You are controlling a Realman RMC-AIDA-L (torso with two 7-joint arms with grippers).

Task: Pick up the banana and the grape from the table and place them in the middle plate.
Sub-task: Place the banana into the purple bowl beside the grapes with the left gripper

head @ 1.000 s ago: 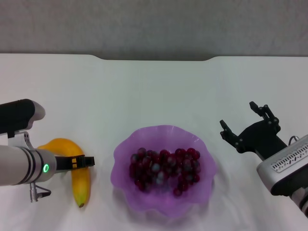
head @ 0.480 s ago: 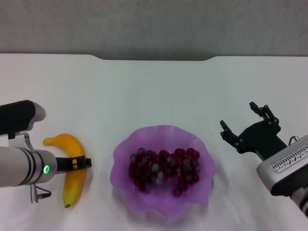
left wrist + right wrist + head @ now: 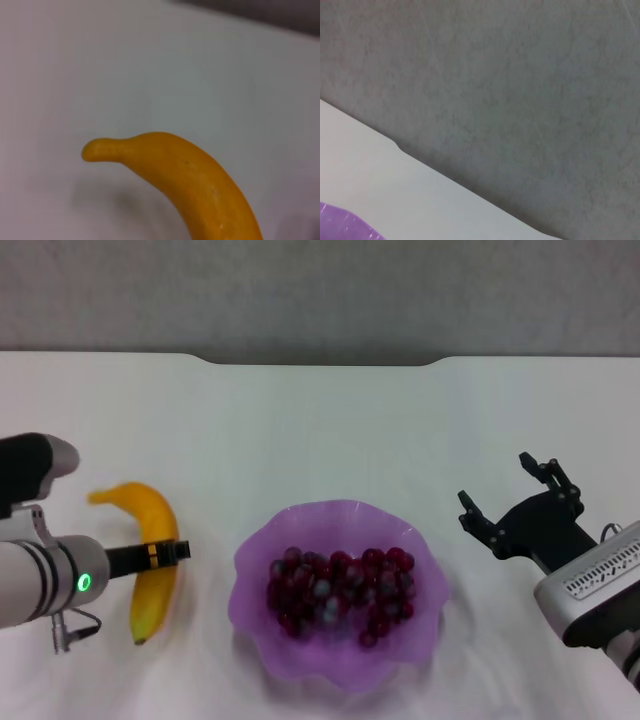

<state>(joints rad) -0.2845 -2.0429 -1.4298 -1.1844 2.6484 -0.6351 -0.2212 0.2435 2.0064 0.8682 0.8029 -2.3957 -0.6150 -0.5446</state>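
- Beyond the table's far edge I see only a grey wall [image 3: 320, 290], plain and mottled.
- My right wrist camera shows the same wall [image 3: 520, 90], filling most of its view.

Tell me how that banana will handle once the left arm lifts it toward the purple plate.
The banana looks firm and curved, so it should lift as one stiff piece. The left gripper sits near its middle, so it will probably hang fairly level. Its smooth, rounded skin might let it twist in the jaws. Set among the grapes in the middle plate, it may rock.
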